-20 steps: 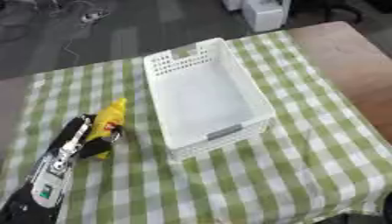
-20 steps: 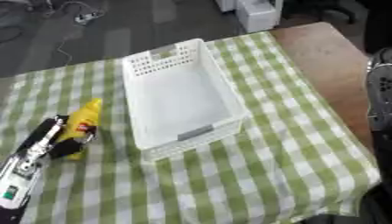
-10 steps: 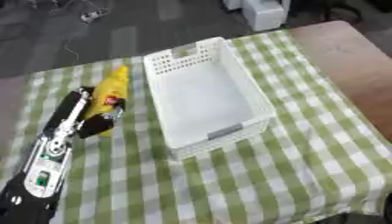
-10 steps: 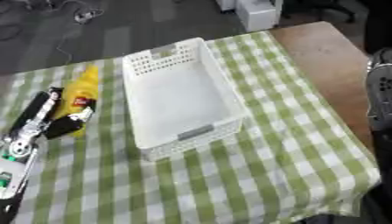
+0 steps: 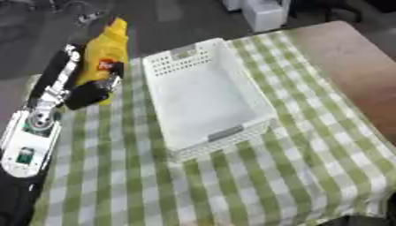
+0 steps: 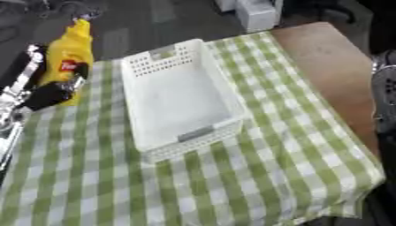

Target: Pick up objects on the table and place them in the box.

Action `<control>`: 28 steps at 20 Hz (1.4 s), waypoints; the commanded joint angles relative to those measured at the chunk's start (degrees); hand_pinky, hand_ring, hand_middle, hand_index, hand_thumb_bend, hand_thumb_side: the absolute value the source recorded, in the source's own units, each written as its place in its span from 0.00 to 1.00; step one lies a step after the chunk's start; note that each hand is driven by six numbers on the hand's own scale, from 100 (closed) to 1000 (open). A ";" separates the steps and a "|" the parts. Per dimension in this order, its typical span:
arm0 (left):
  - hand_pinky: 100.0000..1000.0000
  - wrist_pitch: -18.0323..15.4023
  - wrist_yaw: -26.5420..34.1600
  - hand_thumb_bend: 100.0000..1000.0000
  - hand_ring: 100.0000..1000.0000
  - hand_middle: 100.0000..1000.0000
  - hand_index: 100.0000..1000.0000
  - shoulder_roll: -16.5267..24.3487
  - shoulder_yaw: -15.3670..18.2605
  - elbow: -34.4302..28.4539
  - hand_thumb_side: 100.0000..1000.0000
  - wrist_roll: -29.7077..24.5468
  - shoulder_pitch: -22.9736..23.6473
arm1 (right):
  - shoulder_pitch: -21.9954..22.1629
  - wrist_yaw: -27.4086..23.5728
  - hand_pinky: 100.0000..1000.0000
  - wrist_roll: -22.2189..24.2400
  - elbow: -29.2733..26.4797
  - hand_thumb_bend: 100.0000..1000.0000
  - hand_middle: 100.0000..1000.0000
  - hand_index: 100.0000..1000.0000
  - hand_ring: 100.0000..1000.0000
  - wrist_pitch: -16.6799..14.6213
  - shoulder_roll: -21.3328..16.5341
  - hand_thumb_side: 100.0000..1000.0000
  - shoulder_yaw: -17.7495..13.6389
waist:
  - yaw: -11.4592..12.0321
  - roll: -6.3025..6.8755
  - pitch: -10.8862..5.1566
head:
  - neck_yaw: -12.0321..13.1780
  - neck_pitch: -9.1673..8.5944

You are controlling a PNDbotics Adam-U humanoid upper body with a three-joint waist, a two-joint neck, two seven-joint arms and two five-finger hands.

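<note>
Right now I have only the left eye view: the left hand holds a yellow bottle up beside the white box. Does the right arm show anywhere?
Observer: Yes. In the right eye view a dark stretch of the right arm shows at the picture's right edge.
Operator: So only the left hand, curled round the yellow bottle, is near the white box?
Observer: Yes. The right eye view also shows the right edge of the table, and the right arm is beyond it, with bare brown tabletop between it and the box.
</note>
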 commanded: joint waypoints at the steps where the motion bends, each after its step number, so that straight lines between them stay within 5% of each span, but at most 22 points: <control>1: 0.00 -4.64 0.97 0.00 0.00 0.00 0.11 2.37 -2.74 2.20 0.53 -0.15 -3.52 | -1.41 -0.52 0.00 0.10 -0.75 0.25 0.58 0.63 0.41 0.48 -0.14 0.56 0.08 | -0.46 -0.25 -0.70 | 1.22 -1.10; 12: 0.00 -18.76 -1.23 0.00 0.00 0.00 0.13 -3.46 -7.51 19.22 0.56 -0.72 -10.85 | -3.89 -1.96 0.00 0.45 -0.75 0.25 0.58 0.63 0.41 2.01 2.12 0.57 0.92 | -3.58 -0.19 -0.15 | 3.31 -2.60; 15: 0.00 -22.83 -1.72 0.00 0.00 0.00 0.20 -5.22 -9.02 23.10 0.63 -1.36 -11.94 | -4.72 -2.50 0.00 0.57 -0.75 0.26 0.58 0.63 0.41 2.58 2.87 0.56 1.24 | -4.40 -0.09 0.09 | 3.68 -3.20; 16: 0.00 -24.08 -1.37 0.00 0.00 0.06 0.24 -5.64 -9.41 24.12 0.65 -2.08 -12.06 | -4.92 -2.63 0.00 0.62 -0.75 0.27 0.58 0.63 0.41 2.75 3.05 0.59 1.31 | -4.57 -0.06 0.13 | 3.79 -3.37; 17: 0.00 -25.21 -1.78 0.06 0.27 0.53 0.66 -5.67 -10.27 24.92 0.78 -4.32 -12.09 | -5.13 -2.75 0.00 0.61 -0.75 0.26 0.58 0.63 0.41 2.87 3.19 0.56 1.34 | -4.76 0.04 0.13 | 3.92 -3.56; 18: 0.00 -26.06 -3.01 0.06 0.27 0.53 0.66 -5.65 -10.59 25.23 0.78 -7.09 -12.09 | -5.27 -2.84 0.00 0.55 -0.75 0.26 0.58 0.63 0.41 2.95 3.28 0.56 1.31 | -4.84 0.07 0.12 | 3.94 -3.68; 19: 0.80 -26.43 -5.40 0.49 0.76 0.96 1.00 -5.20 -10.73 25.17 0.82 -10.61 -11.99 | -5.41 -2.92 0.00 0.42 -0.75 0.26 0.58 0.63 0.41 2.99 3.36 0.56 1.23 | -4.93 0.16 0.06 | 3.93 -3.94; 20: 0.83 -26.56 -7.67 0.46 0.78 0.98 1.00 -4.91 -10.11 24.37 0.81 -13.37 -11.89 | -5.50 -2.98 0.00 0.25 -0.75 0.29 0.58 0.63 0.41 2.99 3.39 0.59 1.13 | -4.95 0.18 0.02 | 3.84 -4.13; 22: 0.88 -26.64 -8.89 0.56 0.81 0.99 1.00 -3.99 -7.83 21.11 0.86 -14.75 -11.22 | -5.51 -2.98 0.00 -0.08 -0.75 0.26 0.58 0.63 0.41 2.87 3.31 0.56 0.89 | -4.80 0.24 -0.11 | 3.25 -4.82; 25: 0.89 -24.53 -2.25 0.59 0.80 0.98 0.95 -0.84 -4.59 14.66 0.87 -11.76 -9.58 | -5.08 -2.74 0.00 -0.39 -0.75 0.26 0.58 0.63 0.41 2.60 2.82 0.56 0.58 | -4.20 0.31 -0.33 | 2.20 -6.02; 28: 0.76 -19.85 7.21 0.41 0.72 0.91 0.88 2.78 -2.28 6.85 0.88 -5.84 -7.34 | -4.65 -2.41 0.00 -0.63 -0.75 0.26 0.58 0.63 0.41 2.30 2.34 0.56 0.29 | -3.54 0.32 -0.45 | 1.47 -6.48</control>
